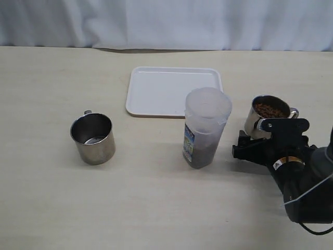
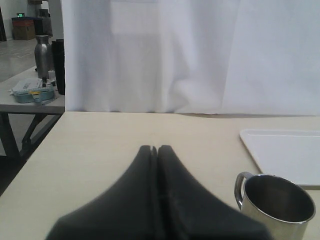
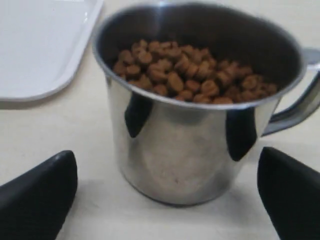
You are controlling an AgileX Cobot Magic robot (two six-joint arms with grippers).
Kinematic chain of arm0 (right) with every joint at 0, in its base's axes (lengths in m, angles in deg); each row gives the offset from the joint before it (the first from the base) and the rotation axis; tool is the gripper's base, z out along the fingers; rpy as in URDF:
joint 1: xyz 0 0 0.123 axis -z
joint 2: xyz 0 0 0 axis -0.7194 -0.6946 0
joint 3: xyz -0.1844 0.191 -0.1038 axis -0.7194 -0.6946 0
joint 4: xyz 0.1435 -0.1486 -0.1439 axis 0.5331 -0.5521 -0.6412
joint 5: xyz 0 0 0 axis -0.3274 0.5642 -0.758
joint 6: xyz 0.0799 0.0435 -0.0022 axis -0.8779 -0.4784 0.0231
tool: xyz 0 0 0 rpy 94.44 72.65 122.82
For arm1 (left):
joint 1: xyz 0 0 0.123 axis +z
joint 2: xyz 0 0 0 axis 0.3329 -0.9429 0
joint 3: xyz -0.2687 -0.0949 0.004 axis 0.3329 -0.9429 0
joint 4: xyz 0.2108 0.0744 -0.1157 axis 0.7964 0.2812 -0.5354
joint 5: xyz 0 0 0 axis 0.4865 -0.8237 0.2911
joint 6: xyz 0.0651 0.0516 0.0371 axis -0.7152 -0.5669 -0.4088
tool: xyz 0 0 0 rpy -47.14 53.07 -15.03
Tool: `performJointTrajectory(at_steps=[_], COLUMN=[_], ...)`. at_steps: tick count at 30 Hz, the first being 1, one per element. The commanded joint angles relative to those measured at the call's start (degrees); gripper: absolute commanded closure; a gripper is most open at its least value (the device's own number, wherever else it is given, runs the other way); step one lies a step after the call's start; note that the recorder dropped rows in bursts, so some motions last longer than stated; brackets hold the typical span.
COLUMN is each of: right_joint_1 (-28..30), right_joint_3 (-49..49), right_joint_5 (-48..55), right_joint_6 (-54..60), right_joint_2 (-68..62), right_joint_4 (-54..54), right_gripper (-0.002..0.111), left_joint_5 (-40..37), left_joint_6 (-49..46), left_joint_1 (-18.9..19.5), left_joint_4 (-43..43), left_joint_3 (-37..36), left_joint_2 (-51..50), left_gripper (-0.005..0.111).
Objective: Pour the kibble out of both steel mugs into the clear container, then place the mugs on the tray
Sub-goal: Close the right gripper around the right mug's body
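Open tabletop (image 1: 41, 198) surrounds the left steel mug (image 1: 93, 138), bare steel inside. The left gripper (image 2: 155, 150), visible only from its wrist, is closed on nothing. The tray (image 1: 174, 91) lies behind the clear container (image 1: 206, 127), which has kibble (image 1: 200, 153) low inside. The right gripper (image 3: 165, 202) gapes wide around the kibble-filled right steel mug (image 1: 269, 117) without touching it, and hides the mug's base.

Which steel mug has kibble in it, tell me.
The right-hand mug, facing the open right gripper: brown kibble fills it. The left mug shows only a bare steel bottom.
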Motion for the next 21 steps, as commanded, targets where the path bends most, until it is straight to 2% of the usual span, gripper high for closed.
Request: performJointTrajectory(at_steps=[1,21], right_joint_1=[0.42,0.52], right_joint_3=[2.25,7.06], right_joint_5=[-0.92,-0.92], right_joint_6=[-1.19,1.80], right_joint_2=[-2.96,-2.97], right_joint_4=[-0.42,1.22], right_gripper=[0.030,0.030], left_joint_5=[0.75,0.75], left_joint_6=[0.19,0.19], left_joint_1=[-0.36,-0.36], left_joint_4=[-0.14,-0.14], left_joint_3=[-0.09,-0.09], left_joint_2=[0.12,0.12], left_gripper=[0.107,0.107])
